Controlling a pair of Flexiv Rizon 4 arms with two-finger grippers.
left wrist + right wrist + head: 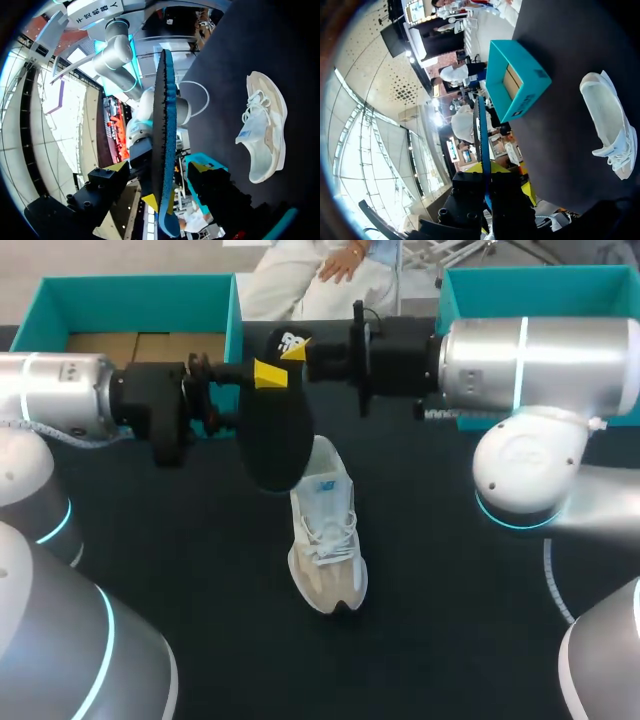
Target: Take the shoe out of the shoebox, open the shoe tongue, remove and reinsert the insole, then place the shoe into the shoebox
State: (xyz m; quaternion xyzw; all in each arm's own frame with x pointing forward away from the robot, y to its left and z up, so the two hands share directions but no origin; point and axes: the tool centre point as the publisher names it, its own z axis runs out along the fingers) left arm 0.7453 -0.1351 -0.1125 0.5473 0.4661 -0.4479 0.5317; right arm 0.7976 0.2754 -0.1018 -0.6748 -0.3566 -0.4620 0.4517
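Observation:
A black insole with a blue underside (pixel 275 435) hangs above the table, and my right gripper (pixel 297 352) is shut on its upper end. In the right wrist view the insole (pixel 481 135) runs edge-on out of that gripper (pixel 487 186). My left gripper (pixel 252 392) comes in from the left and stands open. In the left wrist view the insole (pixel 162 125) lies between the left gripper's (pixel 158 168) fingers, with a gap on each side. The white and beige shoe (pixel 325 540) (pixel 262 125) (pixel 610 122) lies on the black table under the insole, toe toward me.
A teal shoebox (pixel 50 305) (pixel 520 95) stands open at the back left. A second teal box part (pixel 540 285) stands at the back right. A white cable (pixel 555 580) lies on the table by my right arm's base.

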